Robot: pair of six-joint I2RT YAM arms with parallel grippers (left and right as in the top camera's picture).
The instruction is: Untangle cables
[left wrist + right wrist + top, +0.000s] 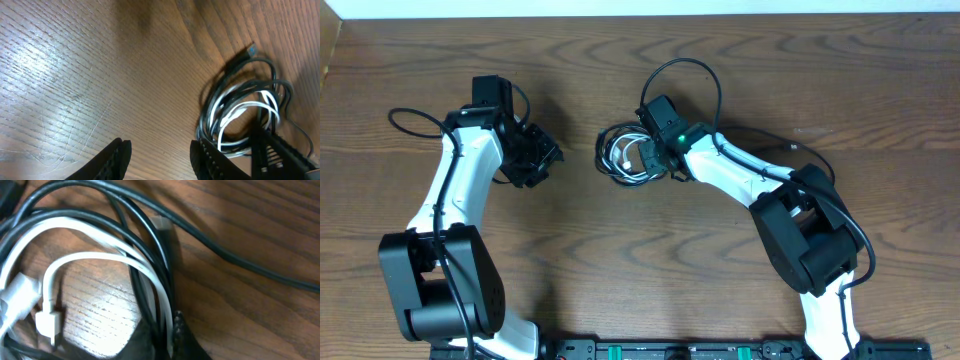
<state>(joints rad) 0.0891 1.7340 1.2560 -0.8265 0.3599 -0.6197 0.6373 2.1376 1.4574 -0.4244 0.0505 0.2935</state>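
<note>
The cables (620,155) lie as one tangled coil on the table, just left of centre. In the right wrist view, a white cable (100,257) with a small white plug (48,322) loops among black cables (220,245). My right gripper (655,150) sits at the coil's right side. Its jaws (164,327) are shut on a white strand and black strands together. My left gripper (542,160) hovers to the left of the coil, apart from it. Its fingers (120,152) stand open over bare wood, the coil (245,105) just to their right.
The wooden table (620,260) stretches around the coil. A thick black robot wire (685,70) arcs behind the right wrist, and another (410,120) loops by the left arm. The arm bases (820,250) stand at the front edge.
</note>
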